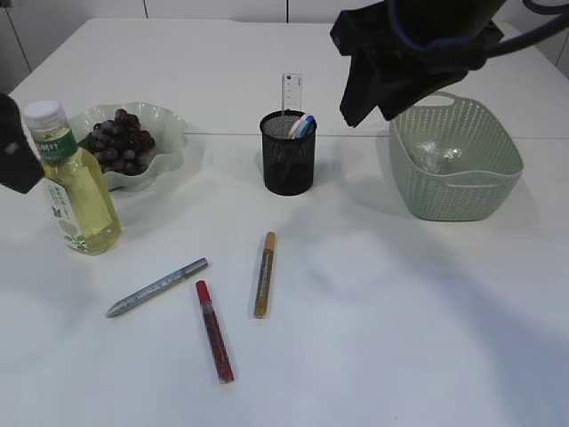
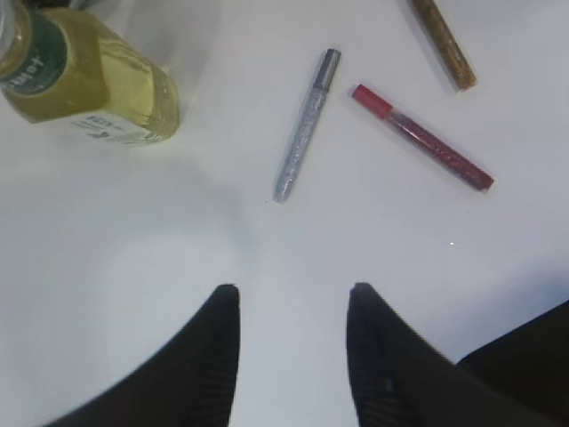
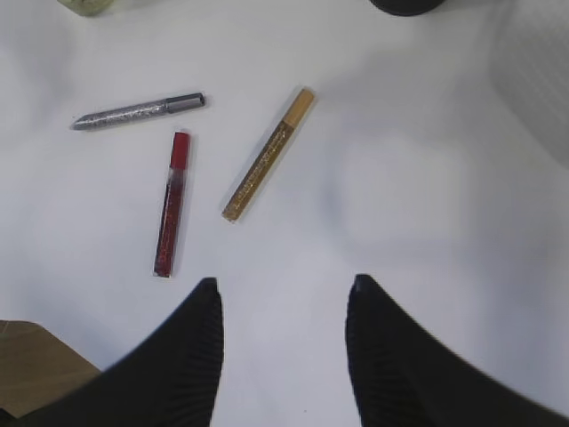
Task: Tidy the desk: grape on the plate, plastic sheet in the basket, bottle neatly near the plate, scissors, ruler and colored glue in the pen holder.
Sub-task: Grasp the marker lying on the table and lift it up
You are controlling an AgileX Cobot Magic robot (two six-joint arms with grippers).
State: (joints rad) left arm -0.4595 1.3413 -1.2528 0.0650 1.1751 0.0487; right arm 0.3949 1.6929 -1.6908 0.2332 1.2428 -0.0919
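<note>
Dark grapes (image 1: 120, 140) lie on the pale green plate (image 1: 169, 120), and the yellow bottle (image 1: 76, 182) stands upright just in front of it. In the black mesh pen holder (image 1: 288, 169) stand the ruler (image 1: 292, 92) and the scissors (image 1: 302, 126). The plastic sheet (image 1: 437, 157) lies in the green basket (image 1: 444, 200). Three colored glue pens lie on the table: silver (image 1: 157, 287), red (image 1: 214, 331) and gold (image 1: 265, 274). My left gripper (image 2: 292, 289) hangs open and empty above bare table, near the silver glue (image 2: 305, 126). My right gripper (image 3: 284, 283) is also open and empty, high above the gold glue (image 3: 267, 154).
The right arm (image 1: 400, 53) hangs above the table between pen holder and basket. At the left edge, the left arm (image 1: 13, 151) is beside the bottle. White tabletop stretches along the front and right, below the basket.
</note>
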